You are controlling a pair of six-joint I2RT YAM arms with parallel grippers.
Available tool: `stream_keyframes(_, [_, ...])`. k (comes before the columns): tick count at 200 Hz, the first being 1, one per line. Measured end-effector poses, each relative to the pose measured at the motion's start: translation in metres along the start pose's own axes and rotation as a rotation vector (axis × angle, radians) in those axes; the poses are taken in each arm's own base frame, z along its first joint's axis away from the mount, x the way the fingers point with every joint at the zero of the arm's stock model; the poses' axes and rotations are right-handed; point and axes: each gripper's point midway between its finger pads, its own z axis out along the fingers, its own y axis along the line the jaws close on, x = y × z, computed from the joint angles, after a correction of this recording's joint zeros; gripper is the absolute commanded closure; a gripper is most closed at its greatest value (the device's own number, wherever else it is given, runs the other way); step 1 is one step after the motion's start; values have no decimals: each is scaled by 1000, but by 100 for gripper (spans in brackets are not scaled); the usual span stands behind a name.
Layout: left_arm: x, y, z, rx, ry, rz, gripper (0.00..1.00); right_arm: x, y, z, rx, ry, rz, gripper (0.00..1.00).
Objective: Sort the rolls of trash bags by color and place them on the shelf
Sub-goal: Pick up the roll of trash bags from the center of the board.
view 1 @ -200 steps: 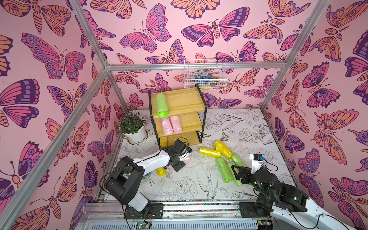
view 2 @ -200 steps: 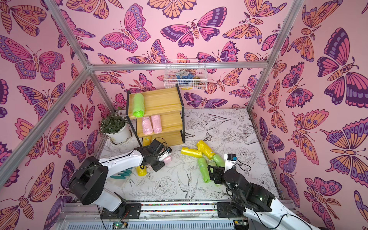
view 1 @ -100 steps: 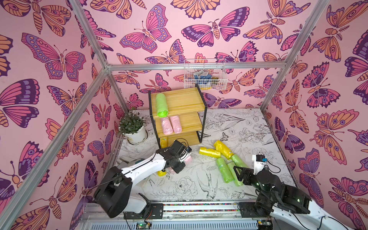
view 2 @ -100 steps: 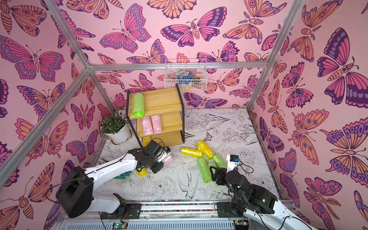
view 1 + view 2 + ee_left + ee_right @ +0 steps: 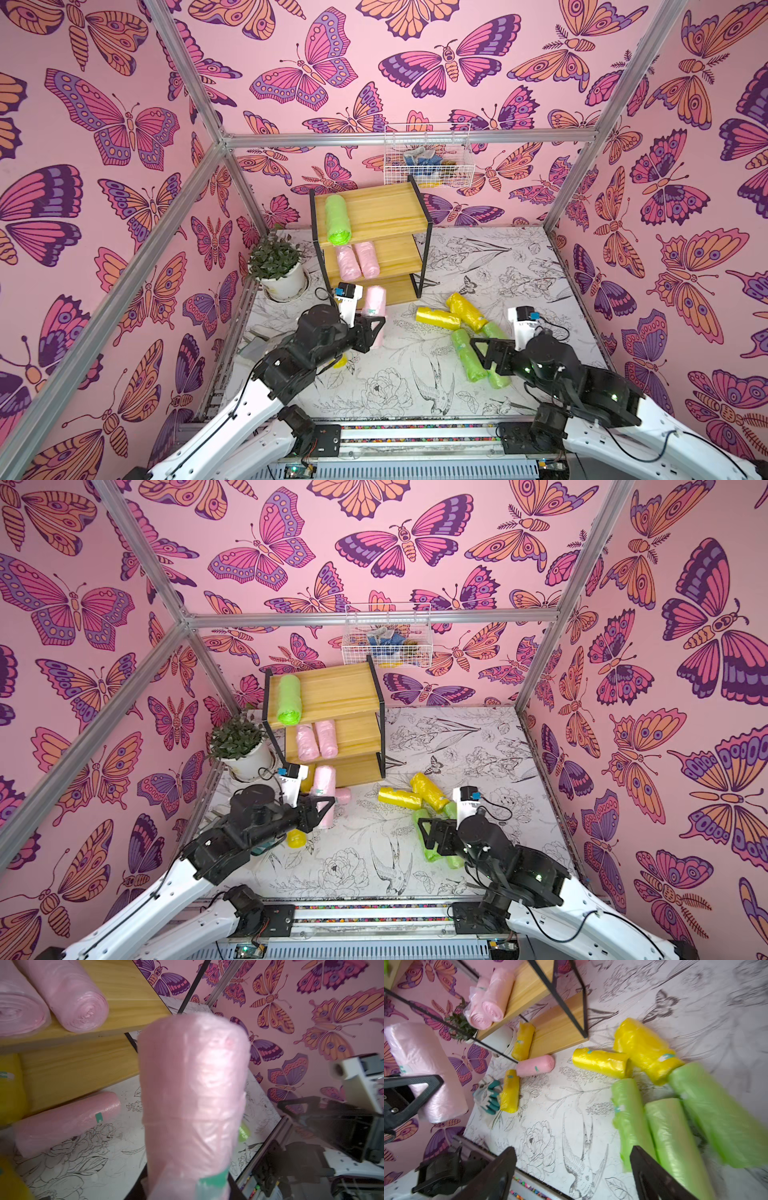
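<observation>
- Your left gripper [image 5: 371, 329] is clamped on a pink roll [image 5: 374, 297], gripping it near the end with the teal label.
- That roll is up off the table [image 5: 519, 266], just in front of the shelf [image 5: 386, 208] at about the middle of its width.
- Your right gripper [image 5: 478, 353] is spread wide with nothing between the fingers.
- It hangs at the near right over the green trio [image 5: 675, 1142], three green rolls lying side by side on the table. No finger touches them.
- Shelf top tier: one green roll [image 5: 337, 220] at the left end.
- Middle tier: shelved pink pair [image 5: 348, 264], two rolls touching side by side on the left half.
- Bottom tier: one shelved yellow roll [image 5: 523, 1043] at the left end.
- Loose pink roll [image 5: 535, 1066] lies on the table just in front of the bottom tier.
- Loose yellow roll [image 5: 509, 1093] lies on the table at the near left, against a teal-and-white glove [image 5: 486, 1095].
- Yellow pair [image 5: 438, 319]: two rolls on the table right of the shelf, touching each other, just beyond the green trio.
- Potted plant [image 5: 276, 266] stands left of the shelf.
- A white wire basket [image 5: 428, 158] hangs on the far wall above the shelf.
</observation>
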Motion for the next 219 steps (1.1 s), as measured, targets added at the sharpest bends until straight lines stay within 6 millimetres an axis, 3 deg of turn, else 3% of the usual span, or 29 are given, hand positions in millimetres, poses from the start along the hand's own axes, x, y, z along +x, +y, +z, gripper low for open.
stream_keyframes(48, [-18, -18, -28, 103, -146, -249, 100, 6, 81, 55, -288, 112, 119, 12])
stream_keyframes(90, [-17, -21, -35, 152, -179, -383, 100, 23, 140, 90, -455, 221, 169, 12])
stream_keyframes(112, [-15, -19, -35, 150, -183, -420, 100, 24, 176, 91, -567, 244, 178, 12])
stream_keyframes(133, [-16, -19, -36, 149, -188, -438, 100, 23, 197, 87, -642, 241, 197, 13])
stream_keyframes(173, [-17, -19, -33, 144, -188, -442, 100, 41, 223, 78, -711, 277, 192, 16])
stream_keyframes(219, [-19, -13, -31, 117, -207, -461, 100, 45, 236, 74, -745, 258, 224, 26])
